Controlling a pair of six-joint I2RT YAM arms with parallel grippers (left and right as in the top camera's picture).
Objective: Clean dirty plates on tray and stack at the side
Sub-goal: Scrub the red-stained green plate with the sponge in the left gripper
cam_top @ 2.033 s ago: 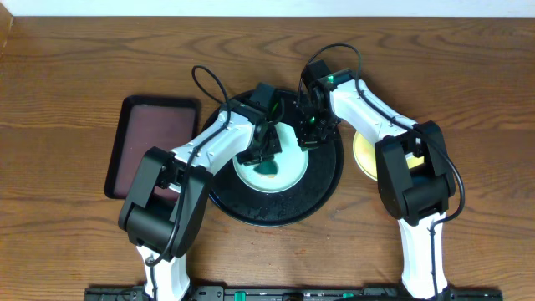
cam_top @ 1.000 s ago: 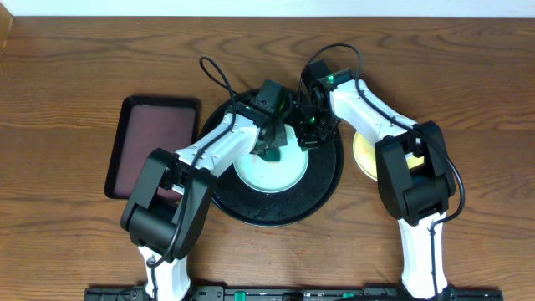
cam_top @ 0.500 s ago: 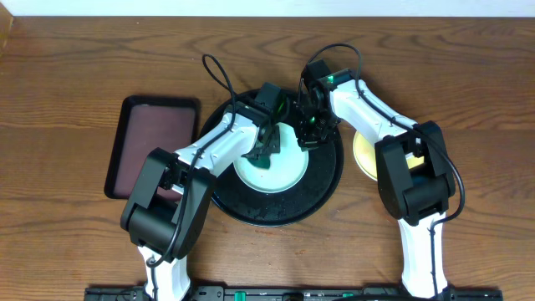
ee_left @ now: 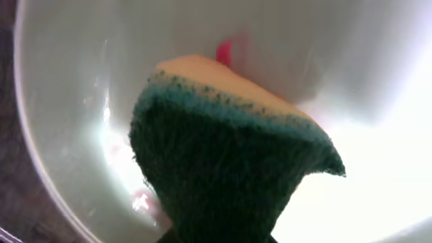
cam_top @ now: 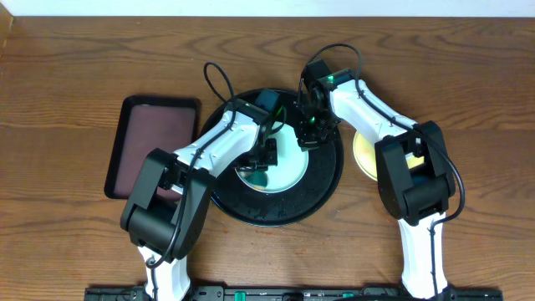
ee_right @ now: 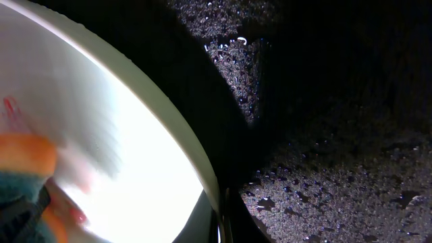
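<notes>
Compared with half a second ago, the left jaws and their sponge have slid slightly toward the near-left part of the plate; the right arm has not shifted.

Wooden bench, seen from overhead, carrying all items. Round black tray at centre, its surface beaded with droplets in the right wrist view. Brown rectangular tray just to its left. Mint plate lying inside the black tray. Yellow plate on the bench just right of the black tray, partly hidden by the right arm. Left jaws closed on the green-and-yellow sponge, yellow face pressed onto the mint plate. Right jaws closed at the plate's far-right rim; whether they pinch the rim cannot be told. Red smear on the plate just beyond the sponge.
</notes>
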